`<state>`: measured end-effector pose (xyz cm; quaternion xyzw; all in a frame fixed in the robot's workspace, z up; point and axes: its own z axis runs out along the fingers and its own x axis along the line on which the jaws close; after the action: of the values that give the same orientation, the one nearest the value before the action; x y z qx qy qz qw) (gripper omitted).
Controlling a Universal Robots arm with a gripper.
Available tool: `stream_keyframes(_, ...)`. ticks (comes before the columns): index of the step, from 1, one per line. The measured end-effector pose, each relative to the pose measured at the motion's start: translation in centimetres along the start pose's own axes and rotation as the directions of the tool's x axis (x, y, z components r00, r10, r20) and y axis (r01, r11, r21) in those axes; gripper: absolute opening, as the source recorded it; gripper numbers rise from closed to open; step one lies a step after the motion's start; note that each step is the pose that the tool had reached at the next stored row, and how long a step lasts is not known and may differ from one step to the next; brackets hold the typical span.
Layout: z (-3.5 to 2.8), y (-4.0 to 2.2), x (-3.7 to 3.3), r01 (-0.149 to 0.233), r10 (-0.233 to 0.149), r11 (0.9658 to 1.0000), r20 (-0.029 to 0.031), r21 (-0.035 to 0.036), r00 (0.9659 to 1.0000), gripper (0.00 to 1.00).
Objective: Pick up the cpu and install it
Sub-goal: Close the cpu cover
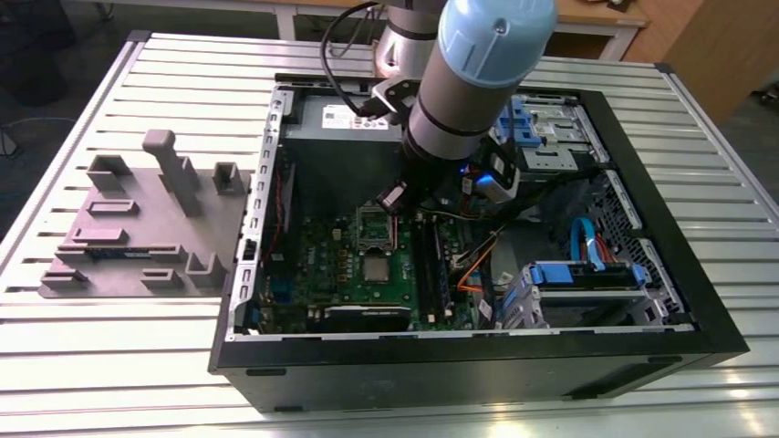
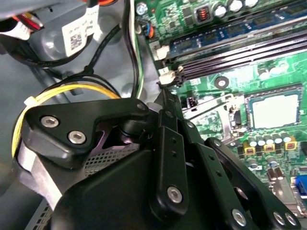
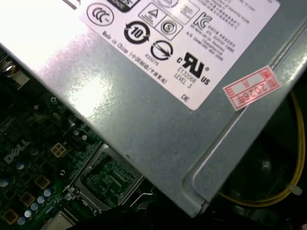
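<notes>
While the cpu (image 1: 378,268) lies flat in its socket on the green motherboard (image 1: 319,265), silver top up, nothing is touching it. In the second wrist view the cpu (image 2: 274,110) sits inside a dark socket border with a row of small capacitors (image 2: 266,143) just beside it.

Hinged metal frame (image 1: 375,228) is flipped open, right next to the cpu on the far side of it in the exterior view. It also shows in both wrist views (image 2: 211,109) (image 3: 108,175), with board visible through its opening.

Gripper (image 1: 392,199) hangs over the far end of that frame, near the cpu but clear of it. Its black linkage (image 2: 168,153) shows in the second wrist view. Jaw state: cannot tell.

Memory slots (image 2: 240,50) run along the board just to the right of the socket in the exterior view. Grey power supply box with its white label (image 3: 158,96) sits beside the frame, and a yellow cable (image 3: 288,191) loops past its corner.

Arm (image 1: 475,82) comes down into the open black PC case (image 1: 487,356) from the far side. Blue drive caddy (image 1: 585,274) is on the exterior view's right inside the case. Case rests on a slatted metal table (image 1: 122,365), and a grey fixture block (image 1: 146,228) lies on the table on the exterior view's left, just beside the case.
</notes>
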<state>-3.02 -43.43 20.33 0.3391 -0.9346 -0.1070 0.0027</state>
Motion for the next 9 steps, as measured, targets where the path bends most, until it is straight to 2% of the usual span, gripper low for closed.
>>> stream_keyframes(2, 0.04, 0.01, -0.02, 0.000, 0.000, 1.0000, 0.0026, -0.0030, 1.0000, 0.10)
stream_keyframes(9, 0.33, 0.00, -0.03, 0.001, -0.001, 1.0000, 0.0046, -0.0058, 1.0000, 0.10)
